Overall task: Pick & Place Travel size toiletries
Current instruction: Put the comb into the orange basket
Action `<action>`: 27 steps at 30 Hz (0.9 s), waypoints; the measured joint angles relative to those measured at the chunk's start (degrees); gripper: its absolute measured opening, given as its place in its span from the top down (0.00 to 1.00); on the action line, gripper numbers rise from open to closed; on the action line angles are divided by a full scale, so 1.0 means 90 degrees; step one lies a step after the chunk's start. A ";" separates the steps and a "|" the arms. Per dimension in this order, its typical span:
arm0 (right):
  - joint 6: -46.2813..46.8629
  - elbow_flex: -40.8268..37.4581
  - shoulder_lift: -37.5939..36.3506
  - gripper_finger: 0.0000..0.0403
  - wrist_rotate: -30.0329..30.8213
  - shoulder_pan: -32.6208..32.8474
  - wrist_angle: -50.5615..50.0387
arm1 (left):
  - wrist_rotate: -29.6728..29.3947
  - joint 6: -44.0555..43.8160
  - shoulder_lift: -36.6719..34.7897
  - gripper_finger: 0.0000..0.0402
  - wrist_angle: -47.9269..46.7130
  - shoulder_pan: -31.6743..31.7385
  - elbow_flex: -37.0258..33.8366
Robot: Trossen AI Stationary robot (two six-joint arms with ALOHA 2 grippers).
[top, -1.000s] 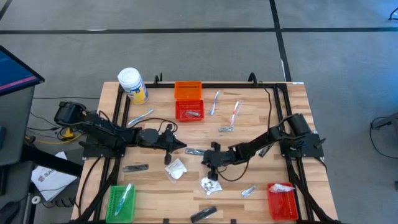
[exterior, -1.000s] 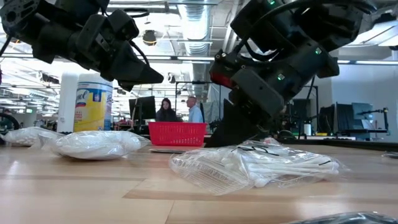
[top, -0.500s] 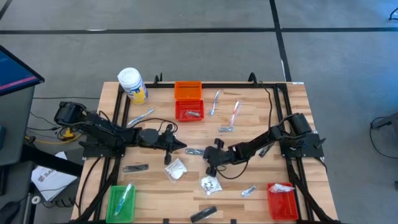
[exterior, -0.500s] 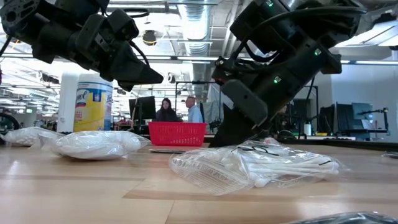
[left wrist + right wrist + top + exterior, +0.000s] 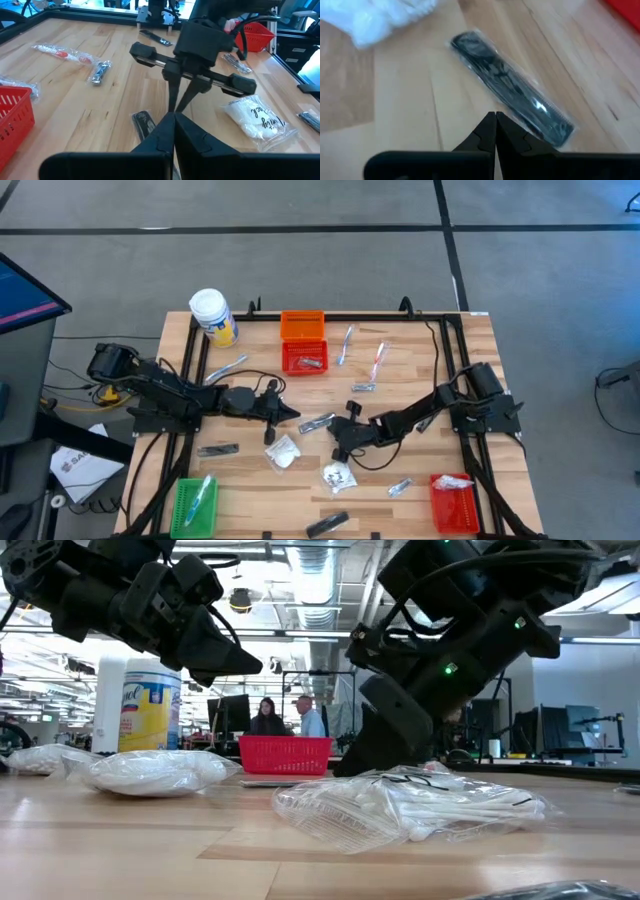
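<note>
Right gripper, fingers pressed together, hangs just beside a dark slim comb, perhaps touching it; left gripper waits mid-table, also pinched closed.

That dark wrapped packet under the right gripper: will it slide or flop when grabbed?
The dark packet lies flat, so rolling looks unlikely. Its shiny clear wrap probably slips on the table. It looks slim and light, and the wrap may crinkle.
</note>
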 joint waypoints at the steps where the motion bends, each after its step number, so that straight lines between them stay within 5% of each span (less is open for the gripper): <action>1: 0.0005 0.0000 -0.0002 1.00 0.0000 -0.0014 0.0014 | 0.0000 0.0000 0.0000 1.00 0.0004 0.0000 0.0000; 27: 0.0235 -0.0039 -0.0012 1.00 -0.0058 -0.0080 0.0012 | -0.0027 -0.0002 0.0000 1.00 0.0019 0.0000 0.0000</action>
